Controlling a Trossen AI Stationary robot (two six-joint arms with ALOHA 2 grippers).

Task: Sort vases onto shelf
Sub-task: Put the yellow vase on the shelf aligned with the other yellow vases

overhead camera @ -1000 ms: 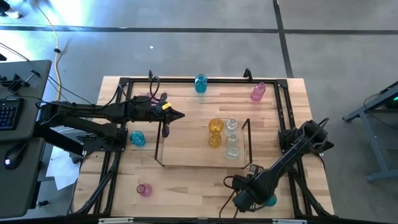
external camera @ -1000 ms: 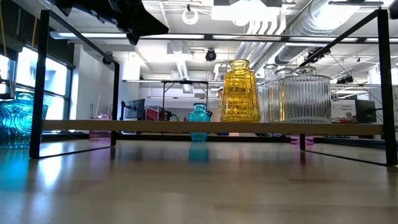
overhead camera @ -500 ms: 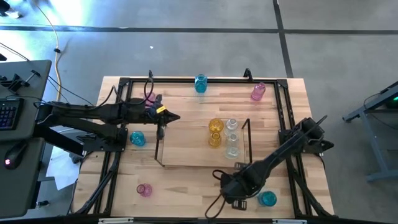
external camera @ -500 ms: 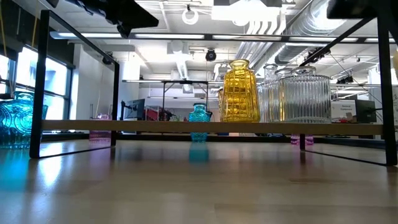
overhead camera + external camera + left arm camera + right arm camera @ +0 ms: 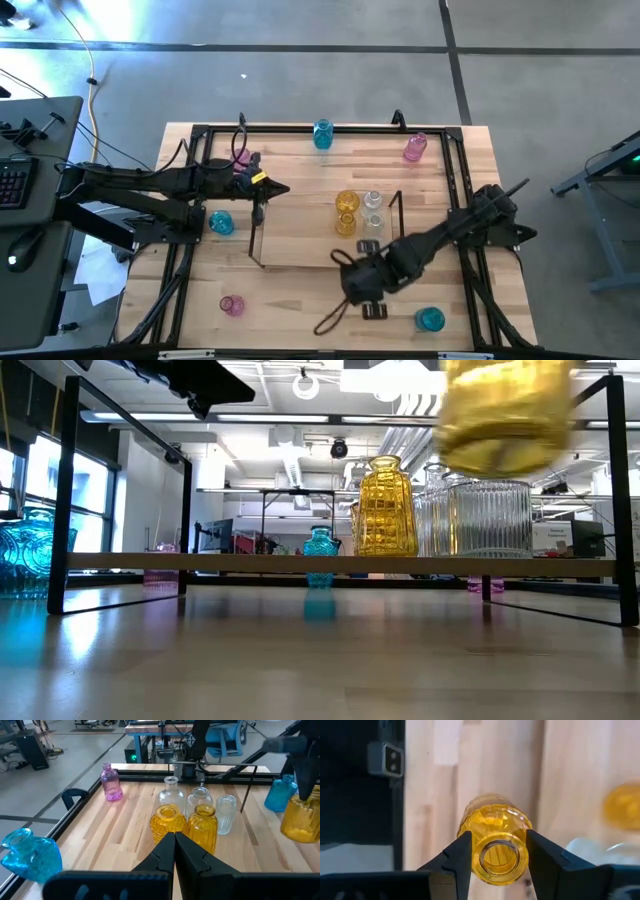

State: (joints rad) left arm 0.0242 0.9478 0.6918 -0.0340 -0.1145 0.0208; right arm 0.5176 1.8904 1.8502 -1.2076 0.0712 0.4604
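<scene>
Yellow vase (image 5: 495,842) pinched at the neck by right gripper (image 5: 495,851), carried in the air near the shelf (image 5: 340,563). Next: set it beside the yellow ones there. Left gripper (image 5: 175,851) pressed together, waiting over the shelf's left end.

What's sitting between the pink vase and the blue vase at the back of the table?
Nothing. In the high view, the stretch from the blue vase to the pink vase is bare wooden table along the black frame.

shelf (image 5: 262,262): yellow vases (image 5: 346,212), clear vases (image 5: 373,222) | table (image 5: 300,300): teal, pink vases
</scene>
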